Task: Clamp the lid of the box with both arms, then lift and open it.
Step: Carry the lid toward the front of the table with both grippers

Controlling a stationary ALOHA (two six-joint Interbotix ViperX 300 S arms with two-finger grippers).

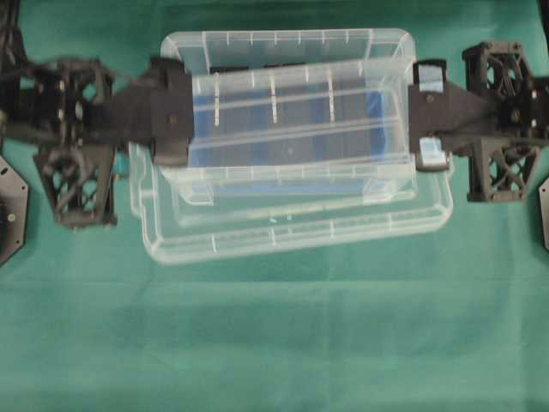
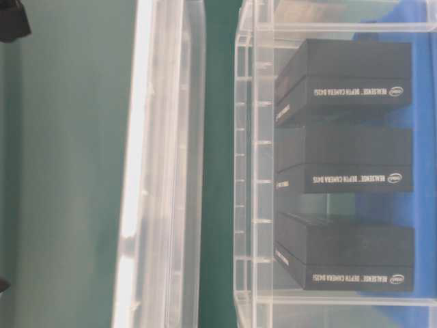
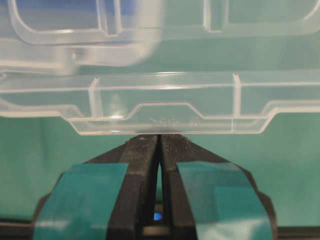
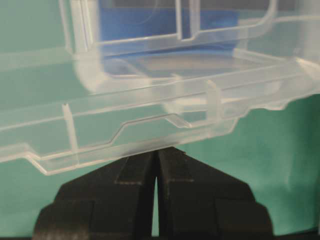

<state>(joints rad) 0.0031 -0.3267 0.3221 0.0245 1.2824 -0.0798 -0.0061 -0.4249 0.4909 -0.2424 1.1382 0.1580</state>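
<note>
Teal-taped, the left gripper (image 3: 160, 142) fills the bottom of its wrist view, its two black fingers (image 3: 142, 165) pressed together with only a hairline slit between them, clenched on the small tab at the end edge of the lid (image 3: 165, 107). From the right wrist camera, the right gripper (image 4: 156, 152) looks the same: fingers closed tight, tips meeting the stepped tab of the lid's opposite end, which runs tilted across that view.

Seen from overhead, the lid (image 1: 292, 210) spans between the two arms, the left gripper (image 1: 171, 112) at its left end and the right gripper (image 1: 426, 112) at its right end. It sits offset toward the lower part of the frame, overlapping the box (image 1: 296, 107) rather than sitting squarely on it. Through the clear plastic the box shows a blue base and dark slabs.

At table level, the lid (image 2: 160, 164) appears as a thin clear panel apart from the box (image 2: 256, 164), green cloth (image 2: 218, 137) showing in the gap; three black cartons (image 2: 345, 167) lie stacked side by side inside the tub.
</note>
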